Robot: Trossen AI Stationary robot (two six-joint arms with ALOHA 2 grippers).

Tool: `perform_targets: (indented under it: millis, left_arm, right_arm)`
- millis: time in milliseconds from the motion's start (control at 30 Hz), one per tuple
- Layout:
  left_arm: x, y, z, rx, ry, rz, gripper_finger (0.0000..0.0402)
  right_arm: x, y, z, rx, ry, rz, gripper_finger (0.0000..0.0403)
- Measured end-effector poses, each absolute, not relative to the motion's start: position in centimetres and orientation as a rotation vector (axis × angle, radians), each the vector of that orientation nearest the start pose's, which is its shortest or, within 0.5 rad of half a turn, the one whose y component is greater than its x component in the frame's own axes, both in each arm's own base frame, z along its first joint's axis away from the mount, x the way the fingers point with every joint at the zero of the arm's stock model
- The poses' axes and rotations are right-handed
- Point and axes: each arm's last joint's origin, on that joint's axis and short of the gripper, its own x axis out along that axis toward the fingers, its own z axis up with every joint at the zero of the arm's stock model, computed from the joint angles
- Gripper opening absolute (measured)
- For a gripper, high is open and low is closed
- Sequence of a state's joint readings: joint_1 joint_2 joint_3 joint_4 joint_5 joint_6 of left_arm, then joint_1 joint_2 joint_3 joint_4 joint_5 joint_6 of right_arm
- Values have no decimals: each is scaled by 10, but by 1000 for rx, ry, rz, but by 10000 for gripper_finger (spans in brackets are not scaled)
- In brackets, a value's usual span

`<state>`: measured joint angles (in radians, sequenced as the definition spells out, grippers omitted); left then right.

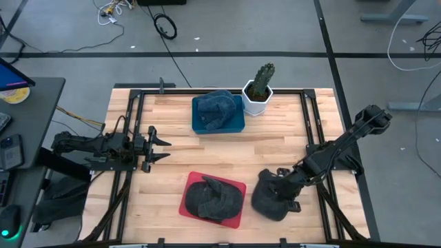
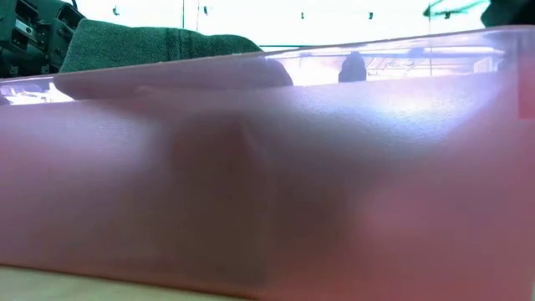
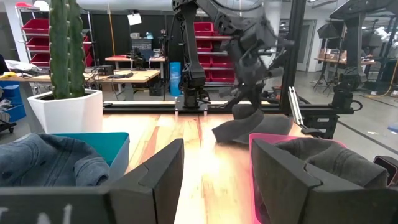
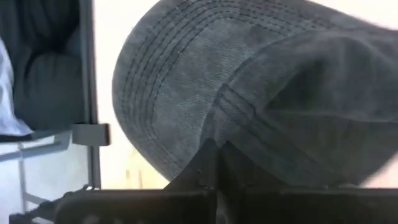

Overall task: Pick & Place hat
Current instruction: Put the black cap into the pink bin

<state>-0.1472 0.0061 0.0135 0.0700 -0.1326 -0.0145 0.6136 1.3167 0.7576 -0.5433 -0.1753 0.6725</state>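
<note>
The left gripper [image 1: 162, 146] waits over the table's left side, its fingers [image 3: 155, 180] spread wide with nothing between them. Right of it, at the far edge, a blue bin [image 1: 233, 122] holds a blue-grey hat [image 1: 213, 108], and a potted cactus [image 1: 258, 89] stands touching the bin's right corner. At the near edge, a red bin [image 1: 238, 204] holds a dark grey hat [image 1: 212, 200]; this bin fills nearly all of the low view, hiding most of the table behind it. Just right of the red bin, a dark hat [image 1: 270, 196] hangs just above the bare wooden table [image 1: 275, 141], close to the near right edge. The right gripper [image 1: 283, 187] is lifting it, fingers pressed together and pinching the hat's cloth; the wrist view shows the brim [image 4: 168, 81] cut off by the frame. The middle of the table lies open between the bins.
</note>
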Motion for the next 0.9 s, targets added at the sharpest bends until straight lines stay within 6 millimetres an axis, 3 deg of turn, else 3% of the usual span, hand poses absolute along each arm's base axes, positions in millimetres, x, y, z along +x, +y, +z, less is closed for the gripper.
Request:
perform_targets:
  millis: [467,600,900]
  left_arm:
    - [96,-10,174,-26,-76,-15,193]
    - [96,-10,174,-26,-76,-15,193]
    - [96,-10,174,-25,-76,-15,193]
  right_arm:
    - [211,148,290,-146,1004,448,1]
    - [216,146,301,-296,918,466,0]
    - [241,136,305,-621,719,556,0]
